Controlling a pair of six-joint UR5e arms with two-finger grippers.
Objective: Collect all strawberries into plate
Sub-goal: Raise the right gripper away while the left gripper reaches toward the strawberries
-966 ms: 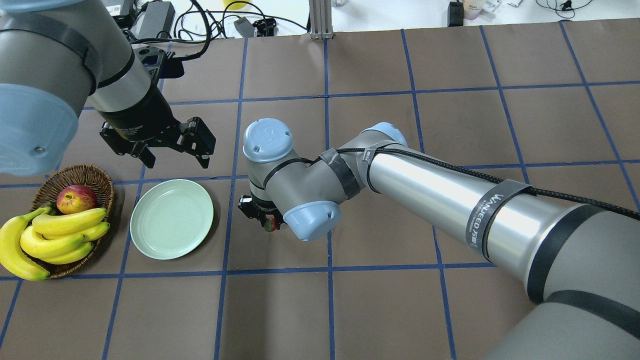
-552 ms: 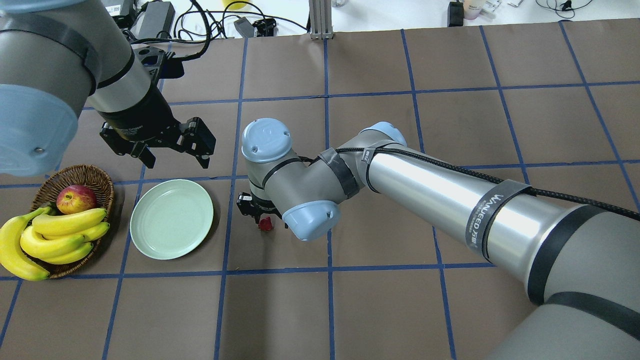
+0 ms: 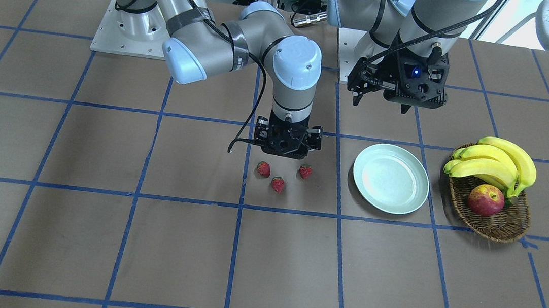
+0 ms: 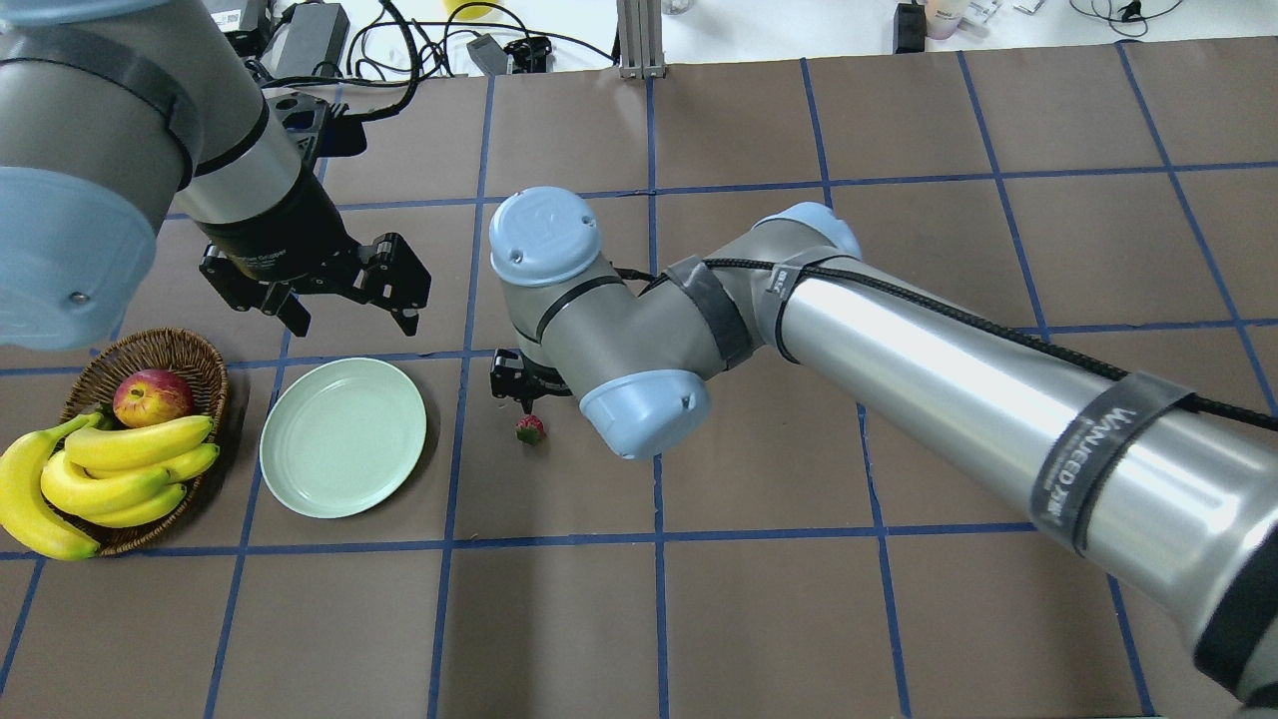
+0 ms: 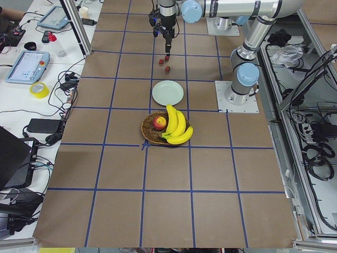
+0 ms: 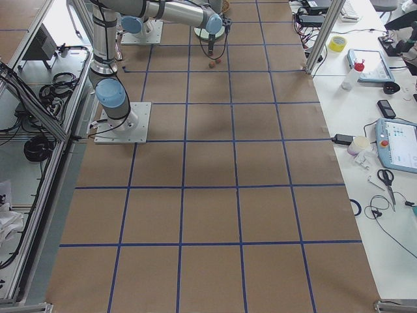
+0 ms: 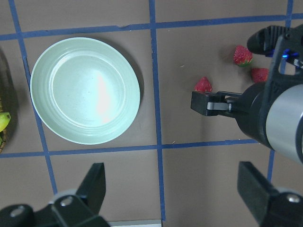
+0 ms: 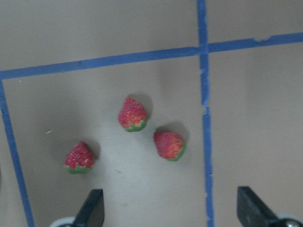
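Three red strawberries (image 3: 264,168) (image 3: 278,184) (image 3: 306,171) lie close together on the brown table; the right wrist view shows all three (image 8: 133,114) (image 8: 169,144) (image 8: 79,157). In the overhead view only one strawberry (image 4: 530,429) shows; the arm hides the others. My right gripper (image 3: 286,149) hangs just above and behind them, open and empty, its fingers (image 8: 92,208) spread wide. The mint-green plate (image 4: 342,437) (image 3: 391,178) lies empty beside the strawberries. My left gripper (image 4: 351,318) hovers open and empty above the plate's far edge; its camera sees the plate (image 7: 85,90).
A brown wicker basket (image 4: 205,361) with an apple (image 4: 152,396) and bananas (image 4: 110,469) stands on the table beside the plate. Blue tape lines grid the table. Cables and boxes lie beyond the far edge.
My right arm has risen and drawn back toward the far side, away from the strawberry under its fingers. That strawberry shifted slightly and lies on the table. The left arm has not moved.
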